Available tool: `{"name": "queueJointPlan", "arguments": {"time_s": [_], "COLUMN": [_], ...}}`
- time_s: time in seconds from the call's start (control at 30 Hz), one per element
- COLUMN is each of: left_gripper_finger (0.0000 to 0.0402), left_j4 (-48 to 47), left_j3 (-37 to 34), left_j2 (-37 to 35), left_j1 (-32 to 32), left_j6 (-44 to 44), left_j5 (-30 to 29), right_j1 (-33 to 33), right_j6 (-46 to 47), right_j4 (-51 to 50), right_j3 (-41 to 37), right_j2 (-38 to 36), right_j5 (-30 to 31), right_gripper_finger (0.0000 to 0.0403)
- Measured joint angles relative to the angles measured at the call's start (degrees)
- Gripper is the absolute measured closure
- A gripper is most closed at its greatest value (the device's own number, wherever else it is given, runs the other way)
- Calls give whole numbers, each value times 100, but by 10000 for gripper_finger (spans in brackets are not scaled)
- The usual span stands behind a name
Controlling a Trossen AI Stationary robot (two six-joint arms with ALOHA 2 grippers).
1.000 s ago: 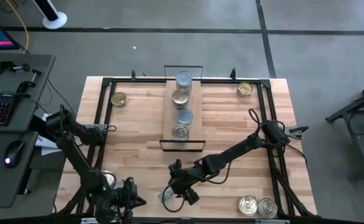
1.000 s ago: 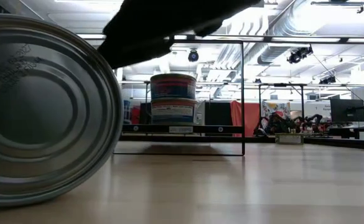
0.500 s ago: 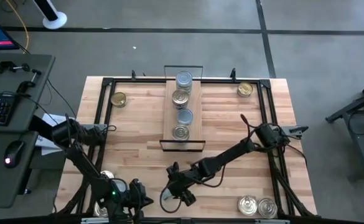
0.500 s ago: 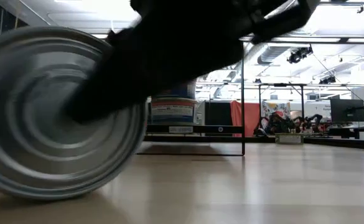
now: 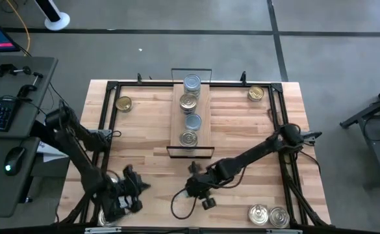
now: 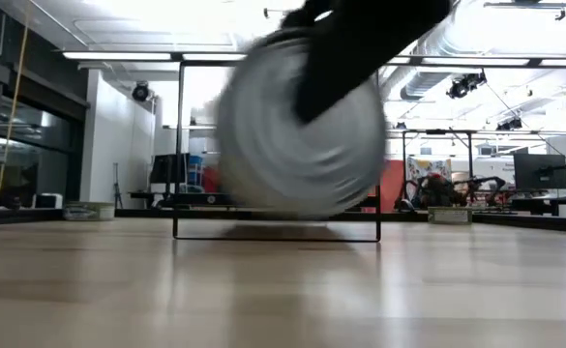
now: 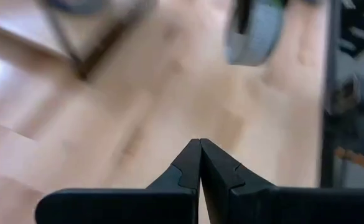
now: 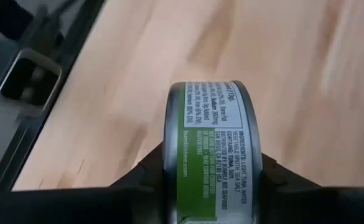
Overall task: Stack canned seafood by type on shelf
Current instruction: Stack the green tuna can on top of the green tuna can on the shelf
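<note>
The shelf (image 5: 177,127), a narrow wood plank with black wire end frames, lies at the table's far middle and carries several tins (image 5: 189,138) in a row. My right gripper (image 5: 199,188) is in front of it, shut on a tin of canned seafood with a green label (image 8: 210,149). That tin shows blurred in the low view (image 6: 302,135). My left gripper (image 5: 134,188) is near the table's front left, shut and empty, its tips together (image 7: 200,146). My right gripper pinches the tin between its two fingers (image 8: 147,171), one on each flat face (image 8: 169,143). The labelled side wall faces the wrist camera. The fingers slant down from the table's right. The tin stands on edge, lifted clear of the table.
Loose tins lie at the far left (image 5: 123,103), the far right (image 5: 256,93) and, as a pair, at the front right (image 5: 269,215). Another sits by my left arm (image 5: 112,177). A black frame (image 5: 275,86) runs round the tabletop.
My right gripper has shut on the tin that stood on edge near the front edge. It has lifted it clear and carried it a little toward the right and far edges. My left gripper has moved up and toward the far edge, still shut.
</note>
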Motion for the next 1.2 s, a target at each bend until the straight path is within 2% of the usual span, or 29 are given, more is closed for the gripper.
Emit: {"name": "queueJointPlan", "arguments": {"time_s": [0.07,0.17,0.3,0.37,0.5,0.6,0.67,0.77,0.87,0.93,1.0,1.2], "left_gripper_finger": [401,401,402,402,401,401,401,401,401,401,401,401], "left_j4": [-448,-591,-5,509,2243,4596,6376,8693,9846,10025,10024,10010], "left_j3": [0,0,-69,-290,-1129,-1953,-2471,-3073,-3312,-3333,-3335,-3333], "left_j2": [-329,-737,-1037,-1133,-1403,-1729,-1936,-2180,-2449,-2644,-2855,-3427], "left_j1": [136,404,597,601,622,653,820,1217,1592,1801,1979,2291], "left_j6": [-84,-244,139,509,877,1654,2301,2924,3432,3806,4028,4659], "left_j5": [-328,-788,-1570,-1713,-1326,-757,-76,748,891,785,693,698], "right_j1": [105,373,842,1104,1467,1383,1155,551,-216,-718,-1177,-2050], "right_j6": [220,597,1473,2118,3546,4138,4070,3204,1611,302,-955,-3565], "right_j4": [-660,-1690,-2665,-2788,-2759,-2760,-2737,-2648,-2304,-1718,-1066,98], "right_j3": [0,-90,-769,-1343,-2525,-3103,-3306,-3399,-3376,-3390,-3448,-3482], "right_j2": [-241,-566,-1216,-1698,-2871,-3628,-4017,-4369,-4452,-4443,-4398,-4115], "right_j5": [46,154,234,235,329,1024,1658,2654,3529,3698,3602,3679], "right_gripper_finger": [292,292,292,292,292,292,292,292,292,292,292,292]}}
